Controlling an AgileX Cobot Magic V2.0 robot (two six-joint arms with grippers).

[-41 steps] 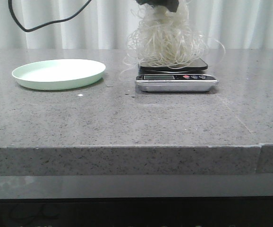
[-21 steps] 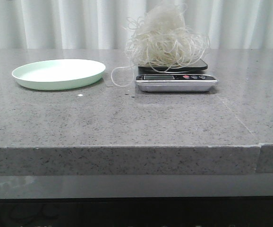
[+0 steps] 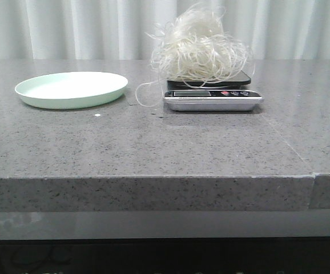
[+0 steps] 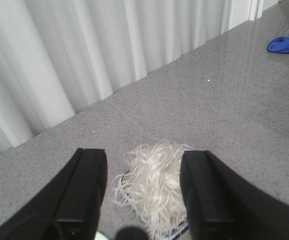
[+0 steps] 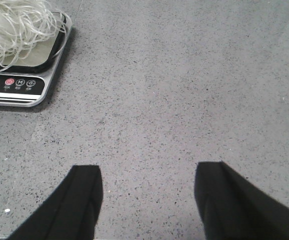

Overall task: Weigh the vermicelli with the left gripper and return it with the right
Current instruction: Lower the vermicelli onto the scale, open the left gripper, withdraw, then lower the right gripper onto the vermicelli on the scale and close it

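Note:
The vermicelli [image 3: 201, 48] rests as a fluffy off-white tangle on the platform of a small digital scale [image 3: 213, 99], right of the table's middle; one strand loops down to the tabletop on its left. The left wrist view has the vermicelli [image 4: 157, 187] far below, seen between the spread fingers of my left gripper [image 4: 143, 162], which is open, empty and high above it. My right gripper [image 5: 147, 177] is open over bare stone to the right of the scale [image 5: 19, 82], with the vermicelli [image 5: 17, 25] at that view's corner. Neither gripper shows in the front view.
An empty pale green plate [image 3: 71, 89] sits at the left of the grey speckled table. White curtains hang behind. A blue cloth [image 4: 288, 46] lies far off on the tabletop in the left wrist view. The table's front edge [image 3: 153, 178] runs across the front view.
One second ago the left gripper still held the vermicelli above the scale. It let go and rose out of the front view; the tangle settled lower onto the scale.

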